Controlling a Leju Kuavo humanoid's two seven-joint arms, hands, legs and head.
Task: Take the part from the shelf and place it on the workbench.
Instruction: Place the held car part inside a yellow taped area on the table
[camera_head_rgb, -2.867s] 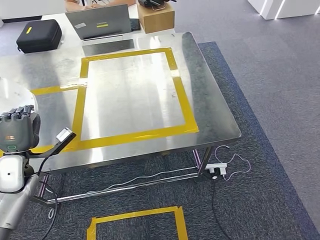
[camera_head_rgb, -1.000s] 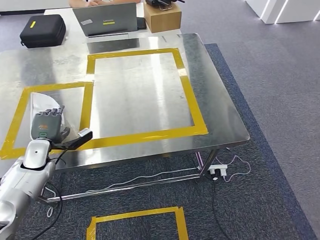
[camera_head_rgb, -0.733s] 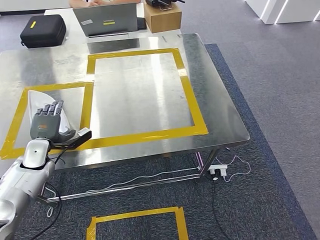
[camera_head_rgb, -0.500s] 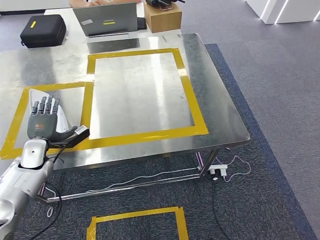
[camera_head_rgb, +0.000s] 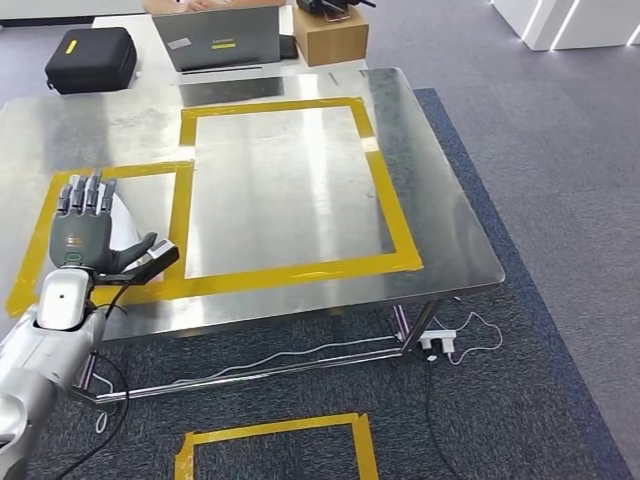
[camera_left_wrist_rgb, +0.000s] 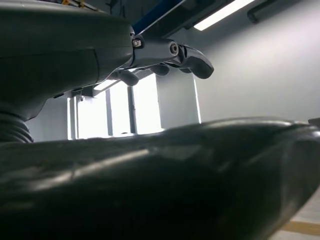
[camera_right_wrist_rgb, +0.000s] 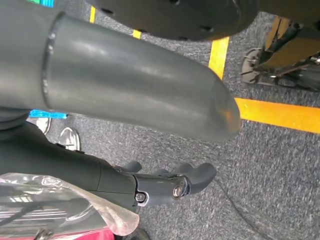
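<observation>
1. Head view: the left hand (camera_head_rgb: 81, 232) hovered with fingers spread, holding nothing, over the part (camera_head_rgb: 130, 232) lying on the workbench (camera_head_rgb: 445, 240) inside a yellow tape square (camera_head_rgb: 181, 205). A laptop (camera_head_rgb: 217, 38) label was unreadable.
2. Left wrist view: fingers (camera_left_wrist_rgb: 166, 52) extended.
3. Right wrist view: the right hand (camera_right_wrist_rgb: 158, 187) hung loosely above carpet (camera_right_wrist_rgb: 271, 170), empty.

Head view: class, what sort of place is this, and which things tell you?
Probably a robotics test lab in an office: a steel workbench marked with yellow tape squares, grey carpet, and a laptop at the far edge.
</observation>
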